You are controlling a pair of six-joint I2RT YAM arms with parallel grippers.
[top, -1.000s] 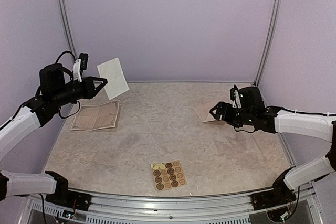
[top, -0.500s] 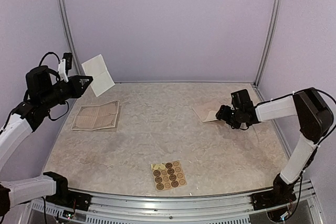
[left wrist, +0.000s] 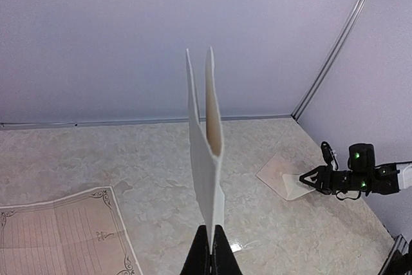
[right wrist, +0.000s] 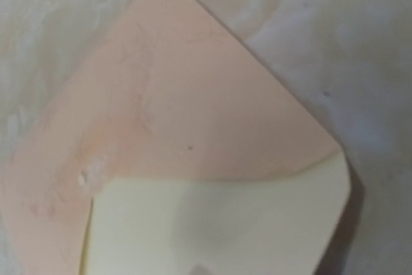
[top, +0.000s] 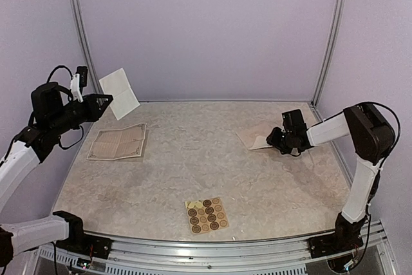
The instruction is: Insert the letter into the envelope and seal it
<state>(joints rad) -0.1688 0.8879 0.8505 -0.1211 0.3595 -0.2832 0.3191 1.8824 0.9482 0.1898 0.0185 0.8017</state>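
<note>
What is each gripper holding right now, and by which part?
The left gripper pinches the folded letter by one edge, raised in the air. The right gripper is at the edge of the envelope; it is closing but does not grip it yet.

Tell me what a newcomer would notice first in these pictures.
First, the folded letter, held high over the far-left corner of the table and pinched in the left tool. Next, the envelope, lying flat at the far right with the right tool at its edge. A sticker sheet lies near the front centre.
</note>
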